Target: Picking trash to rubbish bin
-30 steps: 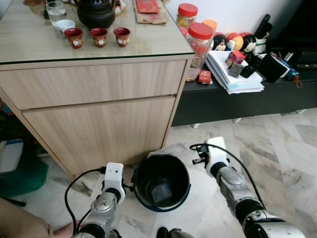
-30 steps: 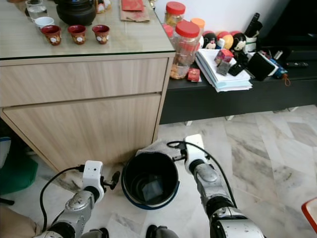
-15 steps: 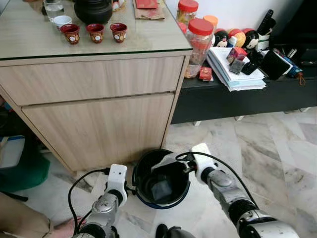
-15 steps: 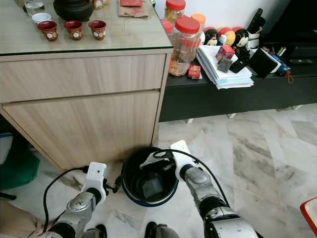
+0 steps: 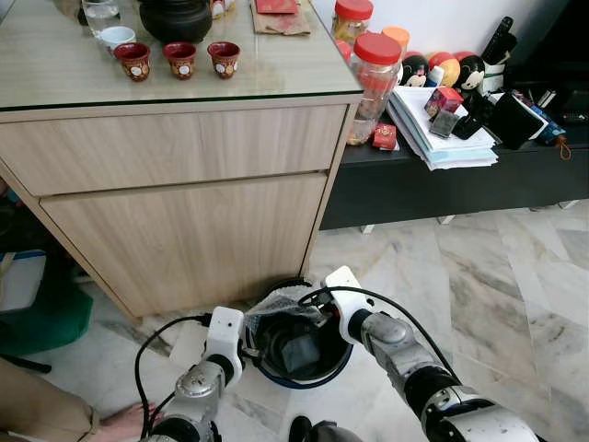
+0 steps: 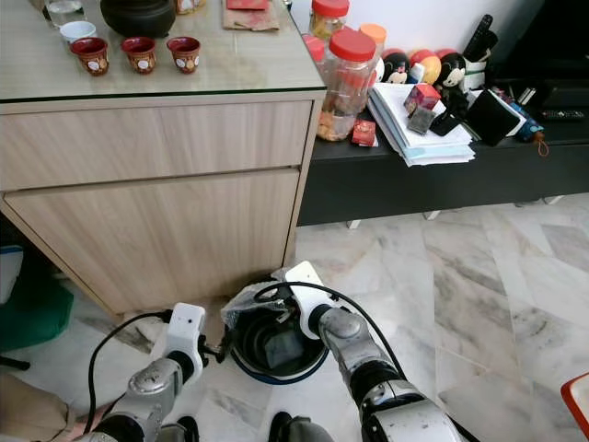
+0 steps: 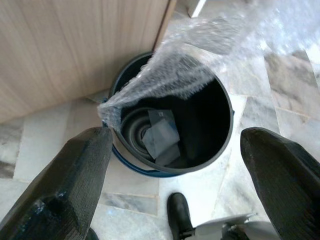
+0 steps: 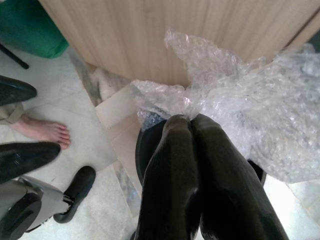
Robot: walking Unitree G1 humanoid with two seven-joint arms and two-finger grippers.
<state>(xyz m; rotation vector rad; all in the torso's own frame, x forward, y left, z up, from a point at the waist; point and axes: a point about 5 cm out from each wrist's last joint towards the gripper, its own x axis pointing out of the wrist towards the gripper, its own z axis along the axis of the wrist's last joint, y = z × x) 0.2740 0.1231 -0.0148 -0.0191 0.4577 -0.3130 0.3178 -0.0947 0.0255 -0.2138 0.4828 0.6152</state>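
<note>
1. Head views — the right gripper (image 5: pixel 313 308) holds a sheet of bubble wrap (image 5: pixel 281 304) over the black rubbish bin (image 5: pixel 342 357), which stands on the marble floor (image 5: pixel 515 276) at 6 o'clock from the wooden cabinet (image 5: pixel 184 184).
2. Left wrist view — the left gripper (image 7: pixel 175 165) hangs over the bin with its fingers (image 7: pixel 65 190) spread wide, holding nothing; the wrap drapes the rim at 12 o'clock.
3. Right wrist view — the fingers (image 8: pixel 175 165) are pinched tight on the wrap; a person's bare foot (image 8: pixel 42 131) is at 9 o'clock.

We are in a home living room: teacups (image 5: pixel 178 59) on a wooden cabinet (image 5: pixel 184 184), snack jars (image 5: pixel 373 69), marble floor (image 5: pixel 479 267).
</note>
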